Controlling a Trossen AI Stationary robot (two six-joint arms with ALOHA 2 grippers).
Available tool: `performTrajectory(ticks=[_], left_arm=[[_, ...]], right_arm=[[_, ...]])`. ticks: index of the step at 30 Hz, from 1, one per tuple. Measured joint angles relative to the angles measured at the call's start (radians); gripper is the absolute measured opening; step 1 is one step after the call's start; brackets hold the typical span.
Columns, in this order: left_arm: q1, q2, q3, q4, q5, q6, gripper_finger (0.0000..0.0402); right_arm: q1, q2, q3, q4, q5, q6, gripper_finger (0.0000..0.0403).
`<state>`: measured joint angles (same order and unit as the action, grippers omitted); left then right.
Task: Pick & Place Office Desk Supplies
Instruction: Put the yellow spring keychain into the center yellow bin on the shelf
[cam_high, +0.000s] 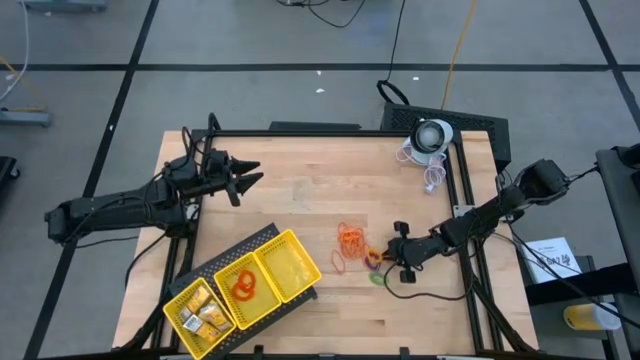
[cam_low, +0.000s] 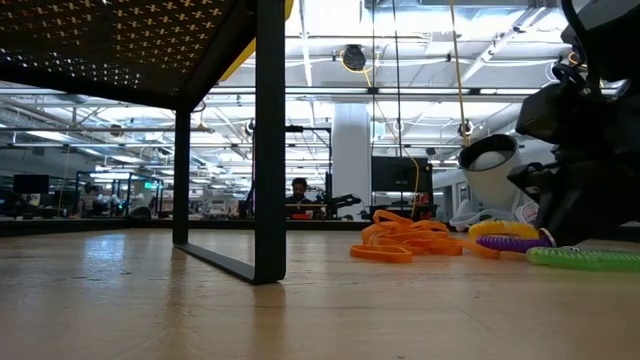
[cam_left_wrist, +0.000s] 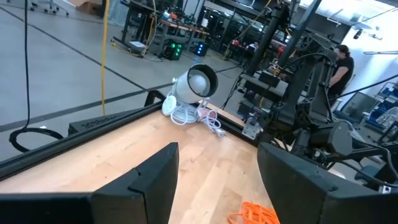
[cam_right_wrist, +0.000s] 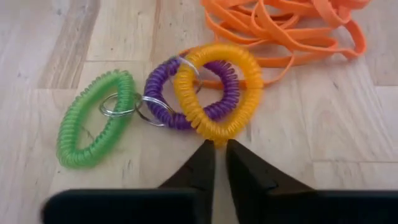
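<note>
Three coiled rings lie linked by small metal key rings on the table: green (cam_right_wrist: 93, 118), purple (cam_right_wrist: 163, 93) and yellow-orange (cam_right_wrist: 217, 90). A heap of orange rubber bands (cam_right_wrist: 292, 31) lies just beyond them, toward the table's left (cam_high: 350, 240). My right gripper (cam_right_wrist: 219, 146) is low over the table at the yellow-orange ring's right edge, its fingers all but together. The yellow tray (cam_high: 300, 262) near the front left holds gold blocks (cam_high: 200, 315) and an orange ring (cam_high: 242, 284). My left gripper (cam_high: 248, 181) hovers open over the far left of the table. My right gripper's fingertips (cam_right_wrist: 208, 149) come in steeply downward from the table's right and stand at the outer edge of the yellow-orange ring (cam_right_wrist: 214, 134), which lies flat on the table. I cannot tell whether they touch it.
A white round device with a coiled cable (cam_high: 430, 140) sits at the table's far right corner. Black frame rails (cam_high: 465, 200) run along the table's edges. The tray rests tilted on a dark perforated stand (cam_high: 235, 250), whose leg (cam_low: 270, 140) shows in the low view.
</note>
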<state>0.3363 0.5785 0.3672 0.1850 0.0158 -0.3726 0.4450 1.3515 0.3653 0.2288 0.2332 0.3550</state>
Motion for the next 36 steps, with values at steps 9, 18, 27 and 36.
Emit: performTrajectory(ticks=[9,18,27,36], left_arm=[[0.0,0.0,0.0,0.0,0.0,0.001,0.0227],[0.0,0.005,0.0,-0.001,0.036,-0.007,0.0227],[0.0,0.041,0.0,-0.003,0.036,-0.007,0.0227],[0.0,0.07,0.0,0.001,0.036,-0.015,0.0227]], right_arm=[[-0.001,-0.024,0.0,0.006,0.085,-0.019,0.0001],[0.002,-0.106,0.0,0.066,0.159,-0.123,0.0019],[0.002,-0.053,0.0,0.116,0.098,-0.185,0.0129],[0.001,-0.044,0.0,0.105,0.026,-0.225,0.0164]])
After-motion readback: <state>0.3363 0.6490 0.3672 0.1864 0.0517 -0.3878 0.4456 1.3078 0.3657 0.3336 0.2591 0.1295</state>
